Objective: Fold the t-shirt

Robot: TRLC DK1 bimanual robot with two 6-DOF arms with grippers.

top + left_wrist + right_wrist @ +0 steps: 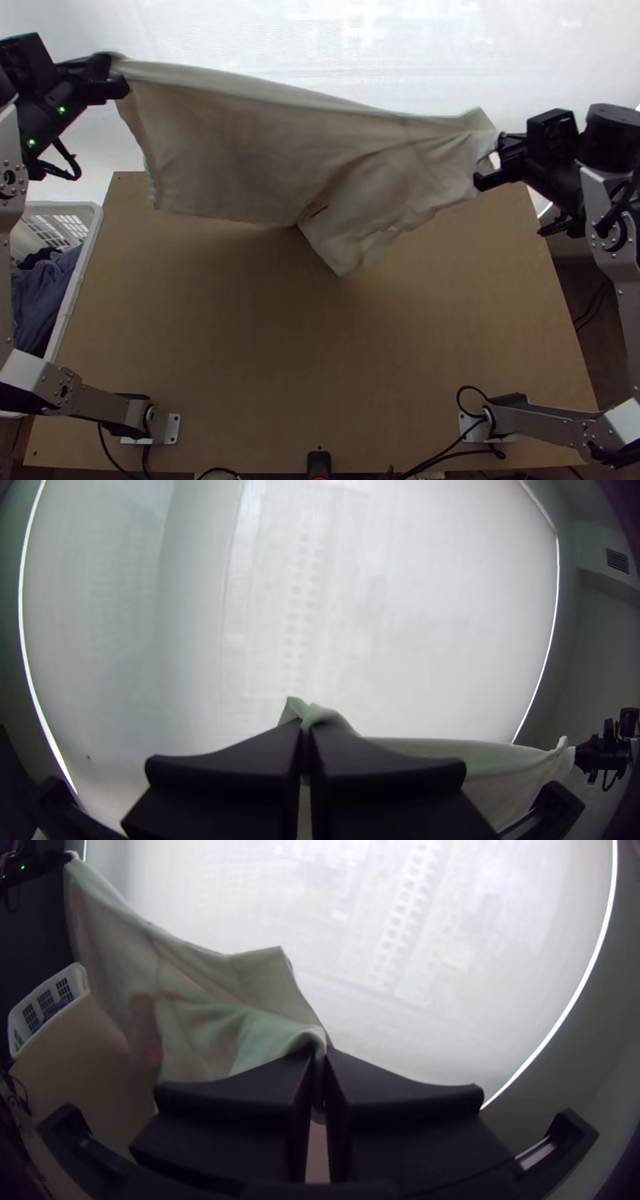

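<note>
A cream t-shirt [232, 144] hangs stretched between the two grippers above the far part of the table, its lower edge uneven with one corner pointing down near the middle. My left gripper [112, 76] holds its upper left corner; in the left wrist view the left gripper [305, 730] is shut on a bunched bit of cloth [320, 715]. At the shirt's right end is my right gripper [492, 160]; in the right wrist view the right gripper [321, 1060] has its fingers closed on a pinched fold of the shirt [253, 1033].
The wooden table [320, 344] lies bare below the shirt. A white basket [80, 256] with dark clothes [48, 292] stands along its left side. A pale blind [336, 40] is behind the far edge. Cables [448, 452] run along the near edge.
</note>
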